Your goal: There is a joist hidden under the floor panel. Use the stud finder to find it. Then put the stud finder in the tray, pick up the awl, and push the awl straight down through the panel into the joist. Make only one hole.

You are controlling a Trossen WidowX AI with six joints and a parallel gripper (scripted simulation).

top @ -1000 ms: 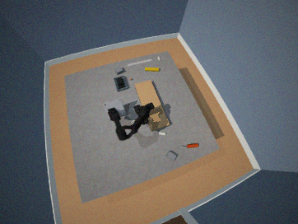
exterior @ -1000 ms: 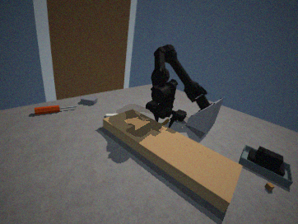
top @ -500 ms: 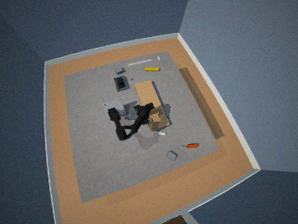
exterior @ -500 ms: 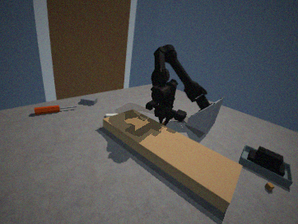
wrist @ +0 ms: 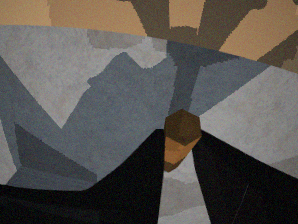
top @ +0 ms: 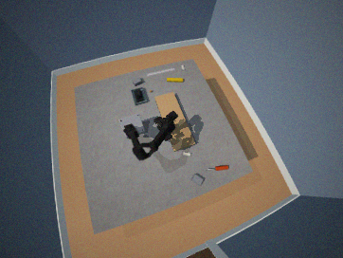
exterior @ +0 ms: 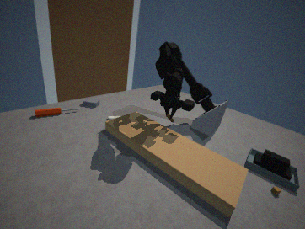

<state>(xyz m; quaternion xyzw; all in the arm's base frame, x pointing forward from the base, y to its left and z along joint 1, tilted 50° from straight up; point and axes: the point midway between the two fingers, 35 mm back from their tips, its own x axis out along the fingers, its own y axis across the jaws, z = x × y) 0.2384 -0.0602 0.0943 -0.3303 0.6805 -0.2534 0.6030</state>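
My gripper [exterior: 169, 117] [wrist: 177, 136] is shut on the awl [exterior: 170, 119] [wrist: 183, 128], with the brown faceted handle between the fingertips. It is low beside the long side of the floor panel, not over it. The awl's metal tip is hidden. The tan floor panel [top: 167, 101] [exterior: 202, 163] [wrist: 25, 12] lies with the arm's patchy shadow on one end. No hole is visible on the parts that show. The black stud finder [top: 140, 96] [exterior: 275, 161] sits in the blue-grey tray [exterior: 270, 178].
A pale grey plate [top: 127, 120] [exterior: 212, 120] stands tilted near the arm's base. A red-handled screwdriver [top: 222, 168] [exterior: 48, 112] and grey block [top: 198, 178] [exterior: 90, 103] lie beyond one panel end. A yellow cylinder [top: 175, 80] and white rod [top: 161, 72] lie beyond the other. A small orange cube [exterior: 275, 191] is beside the tray.
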